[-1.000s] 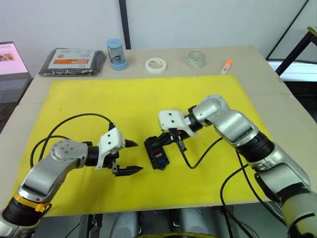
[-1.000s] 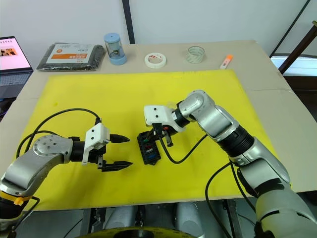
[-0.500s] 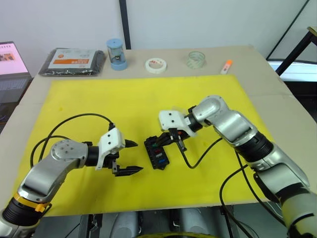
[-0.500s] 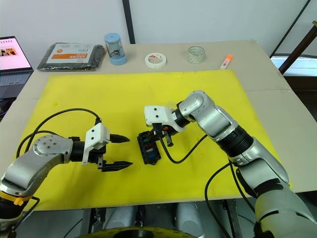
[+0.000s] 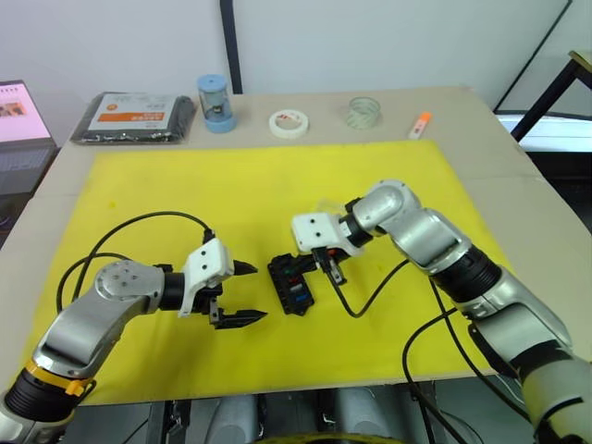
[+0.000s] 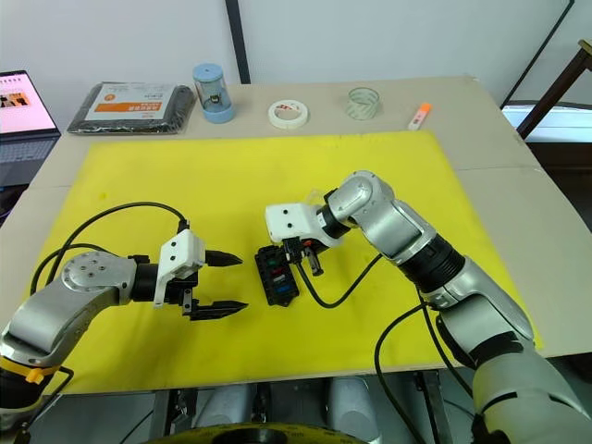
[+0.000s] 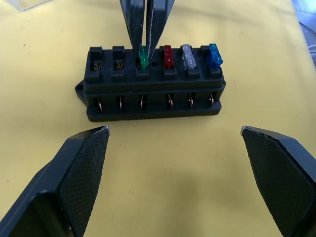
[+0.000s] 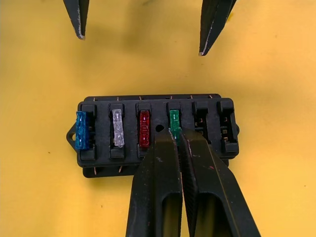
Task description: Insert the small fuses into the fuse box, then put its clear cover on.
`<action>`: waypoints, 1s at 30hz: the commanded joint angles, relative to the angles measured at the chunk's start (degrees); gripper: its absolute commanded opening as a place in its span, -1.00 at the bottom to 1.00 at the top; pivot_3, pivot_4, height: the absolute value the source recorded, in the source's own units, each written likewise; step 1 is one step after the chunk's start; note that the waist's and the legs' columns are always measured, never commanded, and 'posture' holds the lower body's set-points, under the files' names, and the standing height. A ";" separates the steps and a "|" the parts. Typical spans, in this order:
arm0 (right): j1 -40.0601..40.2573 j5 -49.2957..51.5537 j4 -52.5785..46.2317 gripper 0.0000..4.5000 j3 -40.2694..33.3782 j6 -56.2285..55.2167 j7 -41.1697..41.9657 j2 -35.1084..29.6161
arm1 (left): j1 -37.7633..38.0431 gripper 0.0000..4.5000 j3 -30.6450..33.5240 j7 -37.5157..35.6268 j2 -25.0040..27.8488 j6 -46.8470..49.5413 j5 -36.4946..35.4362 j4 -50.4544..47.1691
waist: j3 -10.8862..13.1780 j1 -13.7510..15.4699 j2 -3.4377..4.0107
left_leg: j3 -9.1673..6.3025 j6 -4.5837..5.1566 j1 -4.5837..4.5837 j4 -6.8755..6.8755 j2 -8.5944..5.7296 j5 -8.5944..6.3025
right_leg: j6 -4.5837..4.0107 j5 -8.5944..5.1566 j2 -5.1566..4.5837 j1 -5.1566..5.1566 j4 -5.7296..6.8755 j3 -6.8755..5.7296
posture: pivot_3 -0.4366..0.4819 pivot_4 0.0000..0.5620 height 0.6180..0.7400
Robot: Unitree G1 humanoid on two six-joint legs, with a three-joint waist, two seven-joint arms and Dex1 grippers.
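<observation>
Pinching the green fuse (image 8: 174, 119) in the fuse box (image 8: 156, 132), seemingly: right pincer (image 8: 178, 134); left pincer (image 5: 246, 293) released

Along my tabletop's (image 5: 518, 199) far edge: black packet (image 5: 135, 117), blue cylinder (image 5: 215, 103), white tape roll (image 5: 288, 122), clear tape roll (image 5: 363, 112), orange marker (image 5: 420, 124); a yellow mat (image 5: 231, 199) covers the middle

The fuse box (image 5: 289, 285) lies on the mat (image 5: 185, 194), between the left gripper (image 5: 242, 293) and right gripper (image 5: 330, 269).
</observation>
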 commanded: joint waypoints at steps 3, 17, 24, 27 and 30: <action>-0.08 -1.24 0.04 -1.00 0.32 3.19 0.07 0.99 | 0.41 0.99 0.40 0.17 0.10 0.03 -0.51 -2.21 | 0.00 -0.04 0.00 | 0.00 0.00 0.08 0.00 0.02 0.00 | 0.00 0.00 0.00 0.07 0.00 0.00 | -0.05 -0.47 1.00; -2.15 1.89 -5.83 -0.42 -3.32 9.25 1.46 0.54 | 0.46 1.00 0.41 0.34 -0.11 -0.09 -0.39 -2.10 | 0.01 0.10 0.02 | -0.04 0.00 -0.15 0.01 0.01 0.00 | 0.00 0.00 -0.03 -0.06 0.01 -0.01 | -0.05 -0.47 1.00; -3.65 3.72 -7.26 -0.42 -5.92 10.41 1.08 -0.07 | 0.49 1.00 0.63 0.48 -0.13 -0.41 -0.26 -1.65 | 0.01 0.13 0.02 | -0.03 0.00 -0.22 0.01 0.00 0.00 | 0.00 0.00 -0.03 -0.13 0.01 -0.02 | -0.05 -0.47 1.00; -3.14 4.87 -8.00 -0.42 -6.76 10.85 1.49 -0.63 | 0.45 1.00 0.81 0.47 -0.07 -0.67 -0.19 -1.29 | 0.01 0.14 0.02 | -0.03 0.00 -0.22 0.01 0.00 0.00 | 0.00 0.00 -0.03 -0.13 0.01 -0.02 | -0.05 -0.47 1.00; -1.91 5.93 -8.71 -0.70 -6.98 10.72 1.53 -0.90 | 0.30 1.00 0.94 0.48 -0.04 -0.88 -0.05 -0.86 | 0.01 0.12 0.02 | -0.03 0.00 -0.22 0.01 0.00 0.00 | 0.00 0.00 -0.03 -0.13 0.01 -0.02 | -0.05 -0.47 1.00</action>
